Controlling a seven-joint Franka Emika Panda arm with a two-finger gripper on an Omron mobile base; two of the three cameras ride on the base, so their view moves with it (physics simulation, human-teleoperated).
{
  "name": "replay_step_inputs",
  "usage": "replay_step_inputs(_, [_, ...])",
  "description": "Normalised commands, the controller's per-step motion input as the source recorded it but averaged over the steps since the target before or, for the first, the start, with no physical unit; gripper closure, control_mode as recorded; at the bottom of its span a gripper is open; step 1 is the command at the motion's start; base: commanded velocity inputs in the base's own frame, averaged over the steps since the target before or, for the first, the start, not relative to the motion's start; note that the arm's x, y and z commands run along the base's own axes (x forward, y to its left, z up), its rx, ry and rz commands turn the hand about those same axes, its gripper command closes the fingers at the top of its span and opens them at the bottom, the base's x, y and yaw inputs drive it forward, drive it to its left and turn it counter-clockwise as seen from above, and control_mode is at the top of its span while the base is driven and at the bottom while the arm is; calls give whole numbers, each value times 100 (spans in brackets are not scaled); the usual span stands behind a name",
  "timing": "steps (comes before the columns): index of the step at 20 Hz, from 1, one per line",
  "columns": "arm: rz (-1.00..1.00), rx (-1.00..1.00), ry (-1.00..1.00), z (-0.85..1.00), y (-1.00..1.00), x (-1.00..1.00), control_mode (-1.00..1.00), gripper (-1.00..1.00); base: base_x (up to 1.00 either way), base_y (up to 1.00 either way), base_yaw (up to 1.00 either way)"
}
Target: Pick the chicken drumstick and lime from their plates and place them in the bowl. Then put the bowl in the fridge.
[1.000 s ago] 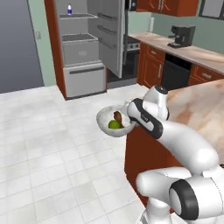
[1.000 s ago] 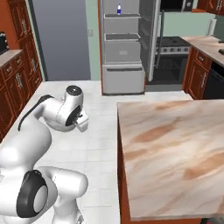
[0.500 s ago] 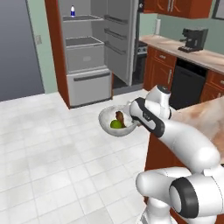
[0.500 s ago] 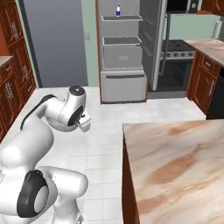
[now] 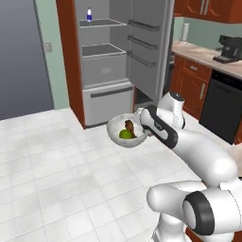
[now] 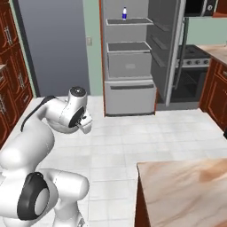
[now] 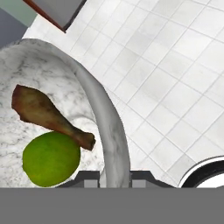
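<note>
A: Bowl [image 7: 111, 131]?
B: Stone-like, whitish-grey, speckled and veined, matt finish.
A: Contents?
B: Chicken drumstick [image 7: 48, 114], brown, rough and mottled skin; lime [image 7: 51, 159], smooth, faintly dimpled, dull sheen.
A: Fridge [image 5: 111, 56]?
B: Brushed grey steel, satin; shelves inside plain grey.
A: Floor [image 5: 56, 165]?
B: Pale square tiles, smooth, lightly marbled.
A: Desk [image 6: 186, 190]?
B: Polished marble-look top, tan and pink veining, over red-brown wood.
A: Cabinets [image 5: 194, 80]?
B: Same red-brown wood, semi-gloss.
</note>
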Motion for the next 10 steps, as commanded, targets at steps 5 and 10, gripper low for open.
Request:
replay_step_inputs(5, [0, 0, 0, 0, 0, 0, 100, 100, 88, 50, 0])
replay_step_inputs(10, [0, 0, 0, 0, 0, 0, 100, 100, 88, 49, 0])
